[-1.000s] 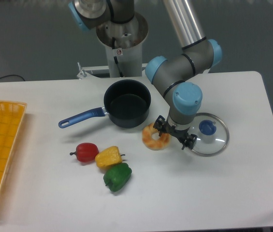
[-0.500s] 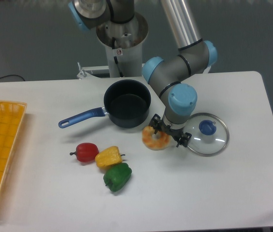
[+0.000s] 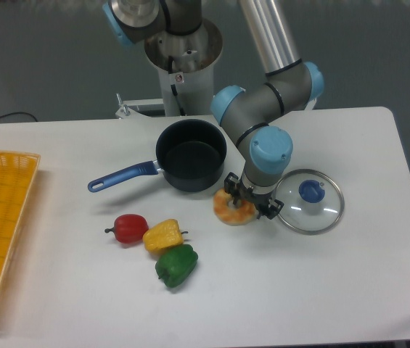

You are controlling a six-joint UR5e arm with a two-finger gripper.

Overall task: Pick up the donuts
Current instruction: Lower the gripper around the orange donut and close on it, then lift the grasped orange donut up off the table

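Jaws: spread, straddling donut's right half; no squeeze visible.
Gripper [image 3: 251, 202]: low over donut, contact unclear.
Donut [image 3: 231, 208]: on table [image 3: 321, 275], betw. pot [image 3: 190, 154] & lid [image 3: 308, 201], just beside both.
Progress: approach approx. done; closing + lift left, I judge.
Look: orange-tan ring w/ cream patches, hole partly hidden.

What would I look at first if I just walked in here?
Probably the grey and blue robot arm reaching down in the middle, its tool right over the orange-tan donut. Next, the dark pot with a blue handle behind it, and the red, yellow and green peppers huddled in front.
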